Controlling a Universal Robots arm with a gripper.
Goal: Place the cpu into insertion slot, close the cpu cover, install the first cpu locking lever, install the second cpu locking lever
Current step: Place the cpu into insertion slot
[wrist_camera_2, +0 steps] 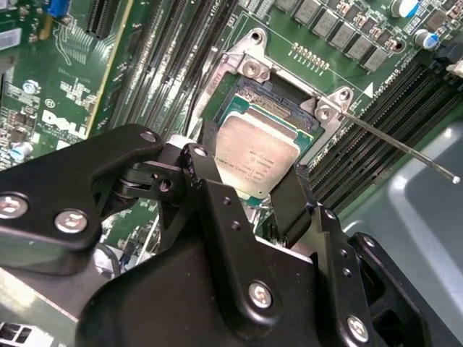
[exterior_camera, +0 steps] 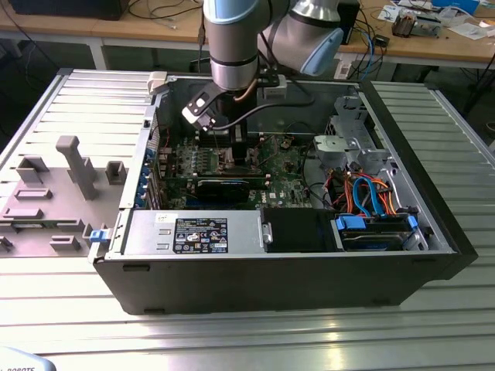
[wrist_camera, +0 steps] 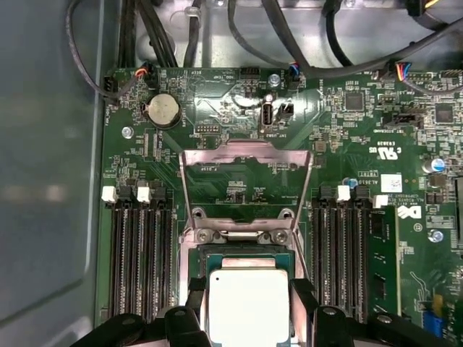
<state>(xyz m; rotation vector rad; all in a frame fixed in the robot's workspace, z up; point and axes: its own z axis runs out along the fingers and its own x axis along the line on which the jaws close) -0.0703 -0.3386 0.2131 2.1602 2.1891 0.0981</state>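
Note:
The cpu (wrist_camera_2: 259,160) (wrist_camera: 248,303), a flat square chip with a silver top, sits between my gripper's (wrist_camera_2: 253,165) (wrist_camera: 248,302) black fingers (wrist_camera_2: 205,168), which press on two opposite edges. It hovers right over the insertion slot (wrist_camera_2: 273,99) (wrist_camera: 246,251), whose dark centre and silver rim show past the chip's far edge. The cpu cover (wrist_camera: 246,154), a thin metal frame with a window, stands swung open beyond the slot. A thin locking lever (wrist_camera_2: 405,148) sticks out loose from a socket corner. In the exterior view my gripper (exterior_camera: 232,147) reaches down into the computer case over the green board (exterior_camera: 288,166).
Black memory slots (wrist_camera: 141,253) (wrist_camera: 340,253) flank the socket on both sides. Black cables (wrist_camera: 239,43) run along the board's far edge. The case holds a power supply (exterior_camera: 201,232), a drive cage (exterior_camera: 352,143) and orange and blue cables (exterior_camera: 371,197). A grey fixture (exterior_camera: 69,166) stands outside on the table.

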